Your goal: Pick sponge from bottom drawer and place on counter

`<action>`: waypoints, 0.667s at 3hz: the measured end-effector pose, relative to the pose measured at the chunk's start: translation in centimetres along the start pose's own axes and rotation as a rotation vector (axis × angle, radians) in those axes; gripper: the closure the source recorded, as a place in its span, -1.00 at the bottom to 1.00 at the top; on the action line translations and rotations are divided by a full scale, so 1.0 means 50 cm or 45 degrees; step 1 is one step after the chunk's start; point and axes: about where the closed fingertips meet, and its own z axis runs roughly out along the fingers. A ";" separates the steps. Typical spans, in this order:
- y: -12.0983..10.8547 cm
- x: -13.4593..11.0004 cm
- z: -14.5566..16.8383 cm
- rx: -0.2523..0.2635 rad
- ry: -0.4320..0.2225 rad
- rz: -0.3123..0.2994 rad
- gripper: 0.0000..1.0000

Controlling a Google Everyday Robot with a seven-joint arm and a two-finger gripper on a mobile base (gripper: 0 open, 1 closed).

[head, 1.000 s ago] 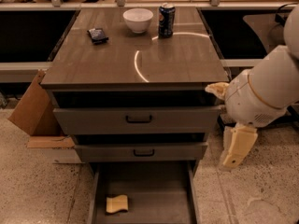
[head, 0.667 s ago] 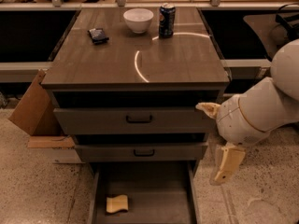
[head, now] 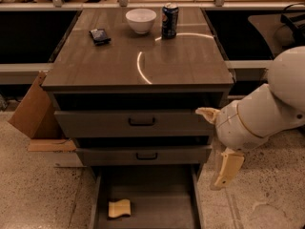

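Note:
The pale yellow sponge lies on the floor of the open bottom drawer, near its front left. My gripper hangs at the right of the cabinet, level with the middle drawer, above and to the right of the sponge. Its two tan fingers stand spread apart with nothing between them. The grey-brown counter tops the cabinet and shows a curved light reflection.
On the counter stand a white bowl, a dark soda can and a small dark packet. Two upper drawers with black handles stick out slightly. A cardboard box leans at the cabinet's left.
My arm and gripper have moved left and down, from beside the cabinet's right edge toward the drawer fronts. The sponge and counter items have not moved.

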 end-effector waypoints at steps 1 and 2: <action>0.001 0.015 0.069 -0.012 -0.025 -0.063 -1.00; 0.004 0.023 0.143 -0.043 -0.049 -0.119 -1.00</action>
